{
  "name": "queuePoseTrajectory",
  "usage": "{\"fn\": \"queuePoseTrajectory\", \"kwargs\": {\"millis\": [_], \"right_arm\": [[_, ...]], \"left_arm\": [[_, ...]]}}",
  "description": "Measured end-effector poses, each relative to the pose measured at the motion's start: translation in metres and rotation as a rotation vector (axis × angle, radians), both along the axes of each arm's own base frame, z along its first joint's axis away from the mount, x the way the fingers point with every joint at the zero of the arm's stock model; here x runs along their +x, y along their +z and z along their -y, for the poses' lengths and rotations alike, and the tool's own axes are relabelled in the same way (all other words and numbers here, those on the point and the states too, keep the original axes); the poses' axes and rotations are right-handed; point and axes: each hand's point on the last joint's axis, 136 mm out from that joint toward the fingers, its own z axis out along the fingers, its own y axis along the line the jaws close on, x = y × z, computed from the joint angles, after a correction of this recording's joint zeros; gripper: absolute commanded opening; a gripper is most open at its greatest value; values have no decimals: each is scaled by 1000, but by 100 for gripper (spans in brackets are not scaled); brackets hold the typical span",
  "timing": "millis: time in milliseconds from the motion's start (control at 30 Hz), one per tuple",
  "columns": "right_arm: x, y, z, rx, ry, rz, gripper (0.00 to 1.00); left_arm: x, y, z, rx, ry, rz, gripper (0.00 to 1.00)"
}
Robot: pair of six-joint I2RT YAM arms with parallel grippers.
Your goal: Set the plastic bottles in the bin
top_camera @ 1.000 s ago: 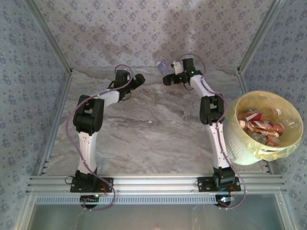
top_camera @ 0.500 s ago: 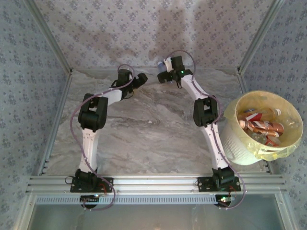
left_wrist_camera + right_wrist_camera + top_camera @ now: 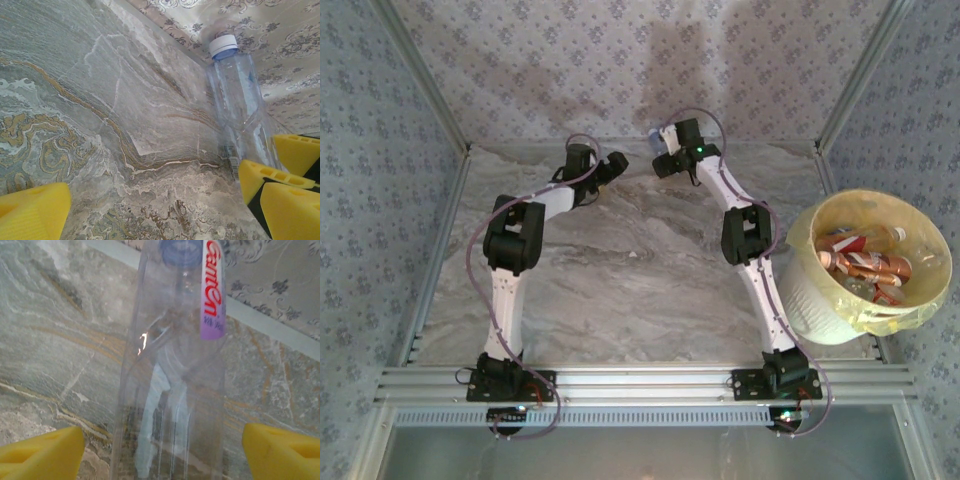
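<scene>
A clear plastic bottle (image 3: 653,131) with a white cap lies against the back wall. In the right wrist view this bottle (image 3: 170,390) carries a purple label with red letters and runs between the yellow fingers of my right gripper (image 3: 162,455). The jaws are open, with a small gap to the bottle on each side. My left gripper (image 3: 615,162) hovers open just left of it, with nothing between its fingers. From the left wrist view the bottle (image 3: 235,95) lies ahead to the right, and the right gripper's yellow fingers (image 3: 262,175) flank its lower end. The bin (image 3: 810,290) stands at the right edge and holds several bottles (image 3: 865,265).
The patterned back wall (image 3: 620,70) closes in behind the bottle. Marbled tabletop (image 3: 630,270) spreads between the two arms. The bin sits close beside the right arm's lower link (image 3: 770,300).
The right arm has shifted slightly left, turning its gripper around the bottle. The left arm's elbow shifted slightly; its gripper stayed near the same spot.
</scene>
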Motion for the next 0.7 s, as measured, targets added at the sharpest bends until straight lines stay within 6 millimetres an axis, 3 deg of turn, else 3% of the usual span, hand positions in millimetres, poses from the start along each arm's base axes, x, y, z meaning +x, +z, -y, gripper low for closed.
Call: {"fn": "queuePoseTrajectory", "kwargs": {"millis": [233, 433, 533, 700], "right_arm": [[-8, -12, 3, -46, 21, -40, 58], [-15, -12, 7, -103, 7, -30, 51], [-36, -11, 11, -134, 1, -57, 51], [-88, 7, 17, -149, -15, -110, 52]], "left_arm": [[2, 4, 1, -14, -1, 13, 98], [1, 4, 3, -20, -10, 14, 98], [-3, -1, 3, -29, -16, 8, 98], [-23, -4, 0, -36, -27, -17, 98]]}}
